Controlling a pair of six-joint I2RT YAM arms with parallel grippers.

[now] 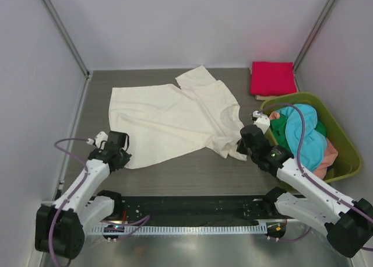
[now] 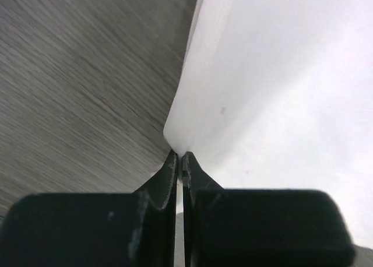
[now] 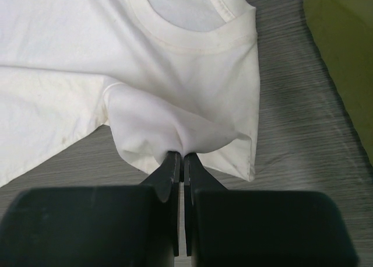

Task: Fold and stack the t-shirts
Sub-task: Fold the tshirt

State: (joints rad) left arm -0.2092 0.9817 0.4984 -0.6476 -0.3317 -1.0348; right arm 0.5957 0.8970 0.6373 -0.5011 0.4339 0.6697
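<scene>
A cream-white t-shirt lies spread on the dark table, neck toward the right. My left gripper is shut on its near-left hem corner; in the left wrist view the fingertips pinch the fabric edge of the cream-white t-shirt. On the right, the fabric by the collar is bunched in my right gripper, shut on the shoulder edge. The right wrist view has the right gripper clamped on a fold of the cream-white t-shirt. A folded magenta-red t-shirt lies at the back right.
An olive-green basket stands at the right, close beside my right arm, holding turquoise, green and salmon pink t-shirts. The basket wall shows in the right wrist view. White enclosure walls ring the table.
</scene>
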